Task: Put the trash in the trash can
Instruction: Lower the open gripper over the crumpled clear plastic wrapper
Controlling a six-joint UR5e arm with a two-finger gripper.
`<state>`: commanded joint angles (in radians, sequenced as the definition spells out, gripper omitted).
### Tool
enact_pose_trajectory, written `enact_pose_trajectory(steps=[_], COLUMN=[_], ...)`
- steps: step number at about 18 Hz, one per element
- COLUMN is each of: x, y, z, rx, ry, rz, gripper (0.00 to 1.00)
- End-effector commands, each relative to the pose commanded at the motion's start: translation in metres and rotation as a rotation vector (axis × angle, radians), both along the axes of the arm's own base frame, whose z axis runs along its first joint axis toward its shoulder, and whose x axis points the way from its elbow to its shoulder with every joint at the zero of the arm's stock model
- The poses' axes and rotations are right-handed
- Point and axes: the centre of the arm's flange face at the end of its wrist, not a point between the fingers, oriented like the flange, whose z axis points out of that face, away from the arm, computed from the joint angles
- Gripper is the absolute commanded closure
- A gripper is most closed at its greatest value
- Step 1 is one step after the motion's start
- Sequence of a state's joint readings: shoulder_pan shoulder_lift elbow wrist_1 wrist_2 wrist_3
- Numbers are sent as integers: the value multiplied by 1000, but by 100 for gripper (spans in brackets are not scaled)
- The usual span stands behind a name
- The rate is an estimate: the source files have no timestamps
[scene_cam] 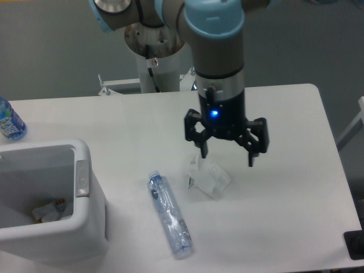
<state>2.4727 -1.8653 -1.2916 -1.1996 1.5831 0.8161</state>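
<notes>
The tool [227, 158] hangs over the centre of the white tabletop [284, 187], its two black fingers spread wide and grasping nothing (a blue light glows on its body). Just below it in the frame and a little toward the left lies the crumpled wrapper [207, 177], white and partly clear, resting on the tabletop with the left finger's tip high above it. To the lower left of the wrapper, the crushed clear bottle [169, 214] lies flat, slanting from upper left to lower right, bluish at both ends. The trash can [85, 222] fills the lower left corner of the frame, a grey latch on its right side and some scraps inside. A blue-labelled water bottle [9, 120] stands at the left edge.
</notes>
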Motion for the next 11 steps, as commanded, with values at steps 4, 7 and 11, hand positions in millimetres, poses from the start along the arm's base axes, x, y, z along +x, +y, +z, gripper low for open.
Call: enact_pose_trajectory(steps=[4,7,11], x=[-2,2,9], y=[0,-1,-6], z=[-12,-40,-80], rx=[-9,-32,-35], ry=[-18,-41,-116], rz=[13,18,209], gripper=[0,0,0])
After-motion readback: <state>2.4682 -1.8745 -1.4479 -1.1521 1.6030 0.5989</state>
